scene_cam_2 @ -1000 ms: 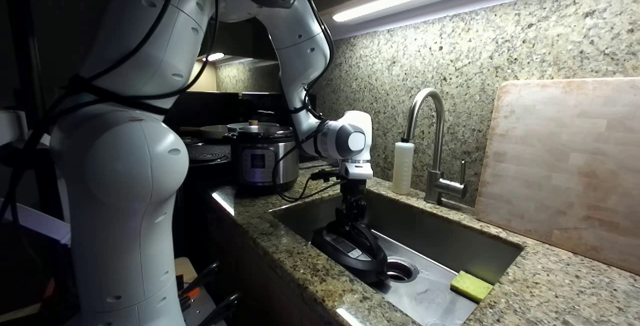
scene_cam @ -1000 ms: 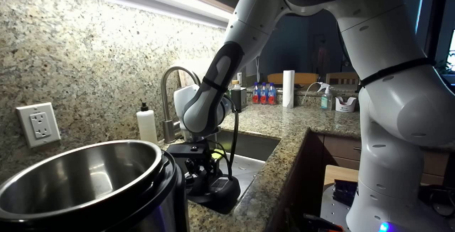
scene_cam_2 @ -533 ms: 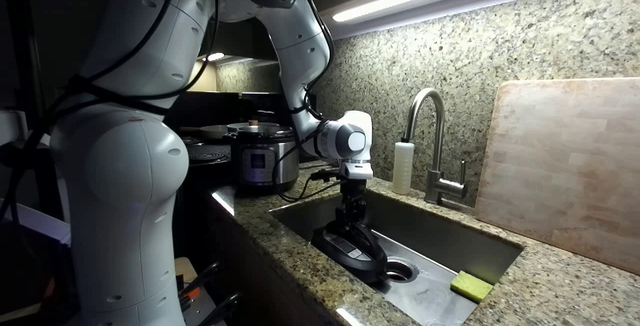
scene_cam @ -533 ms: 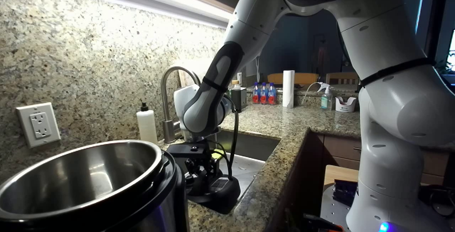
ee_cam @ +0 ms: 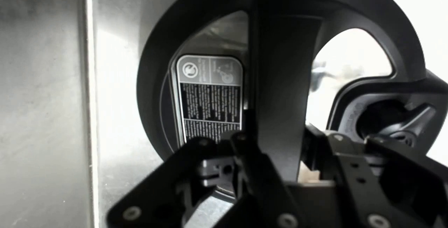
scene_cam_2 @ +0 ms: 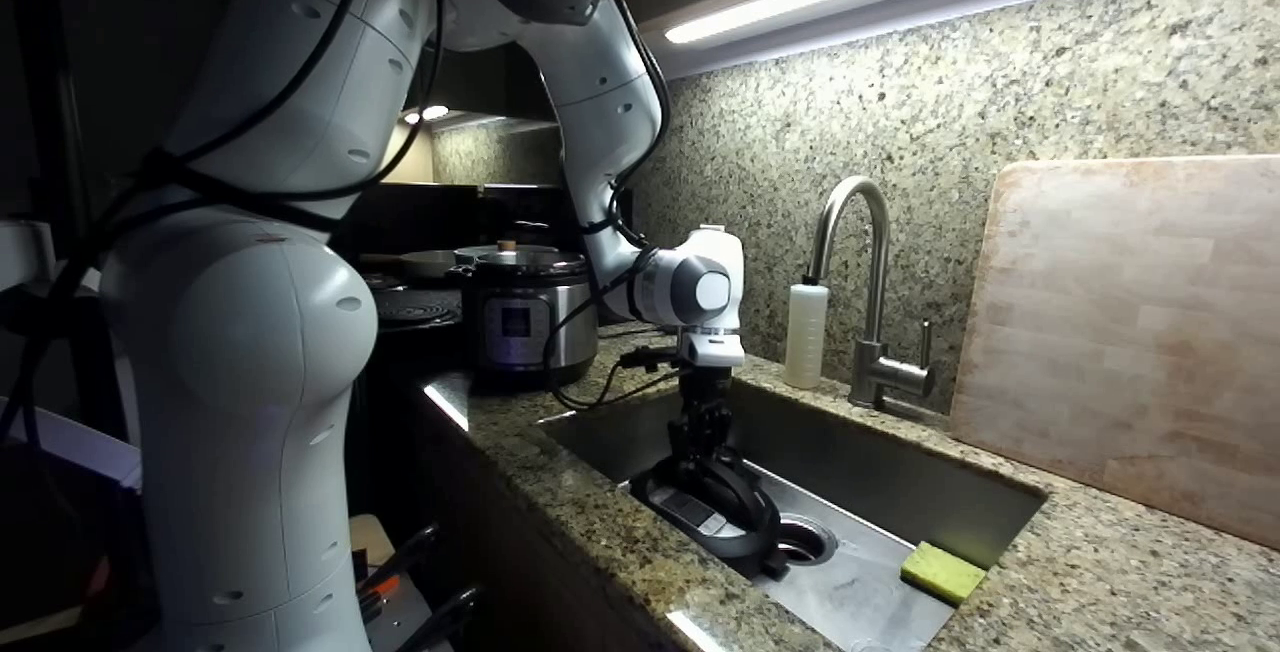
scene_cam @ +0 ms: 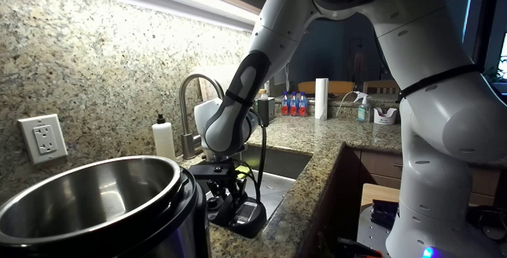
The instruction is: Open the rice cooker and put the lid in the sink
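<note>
Slightly lower than half a second before hung the arm (scene_cam: 273, 36) and its gripper (ee_cam: 280, 133), and the lid (scene_cam_2: 712, 522) had shifted a little toward the drain (scene_cam_2: 803, 539). The gripper was opening around the lid's handle (ee_cam: 285, 81), with fingers (ee_cam: 344, 165) along both sides of the bar. The lid was inside the sink (scene_cam_2: 860, 582), near the drain and closer to the front edge of the worktop (scene_cam_2: 615, 532) than to the back edge; whether it touched the sink floor I could not tell. At the worktop's end by the stove (scene_cam_2: 412, 306) stood the rice cooker (scene_cam_2: 570, 327), its steel inner pot (scene_cam: 79, 198) open to view. Along the back edge rose the faucet (scene_cam_2: 877, 282), a soap bottle (scene_cam_2: 805, 337) just beside it, and a cutting board (scene_cam_2: 1120, 342) leaned there too. A sponge (scene_cam_2: 942, 572) lay in the sink, at the end away from the cooker. Beyond the worktop's inner corner, by the far edge, stood three water bottles (scene_cam: 294, 104) and a paper towel roll (scene_cam: 321, 99).
</note>
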Tool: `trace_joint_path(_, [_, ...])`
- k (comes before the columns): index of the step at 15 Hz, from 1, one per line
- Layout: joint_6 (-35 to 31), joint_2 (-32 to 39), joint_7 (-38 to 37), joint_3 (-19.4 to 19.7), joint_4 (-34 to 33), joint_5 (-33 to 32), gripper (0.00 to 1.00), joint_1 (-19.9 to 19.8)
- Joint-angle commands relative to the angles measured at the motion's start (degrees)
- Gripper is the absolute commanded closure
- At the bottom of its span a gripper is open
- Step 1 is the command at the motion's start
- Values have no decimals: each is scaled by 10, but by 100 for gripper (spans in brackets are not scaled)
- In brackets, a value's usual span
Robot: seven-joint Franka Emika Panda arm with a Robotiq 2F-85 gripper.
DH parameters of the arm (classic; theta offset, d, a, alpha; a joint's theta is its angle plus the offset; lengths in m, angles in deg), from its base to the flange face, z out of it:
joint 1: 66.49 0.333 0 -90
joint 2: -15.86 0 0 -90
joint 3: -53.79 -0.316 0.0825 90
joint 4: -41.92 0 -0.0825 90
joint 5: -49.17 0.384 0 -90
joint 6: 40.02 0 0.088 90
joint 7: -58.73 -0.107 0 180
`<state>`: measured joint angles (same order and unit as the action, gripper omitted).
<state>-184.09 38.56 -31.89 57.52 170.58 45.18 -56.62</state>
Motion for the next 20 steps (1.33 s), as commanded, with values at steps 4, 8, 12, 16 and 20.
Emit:
trace_joint_path(4, [3, 1, 3, 15, 0, -7, 22, 0])
trace_joint_path(8, [4, 1, 1, 18, -4, -7, 1, 2])
trace_joint_path(12, [7, -6, -2, 17, -7, -10, 0, 7])
trace_joint_path(16, [-1, -16, 9, 16, -1, -10, 0, 4])
trace_joint_path(20, [4, -28, 9, 15, 1, -16, 0, 7])
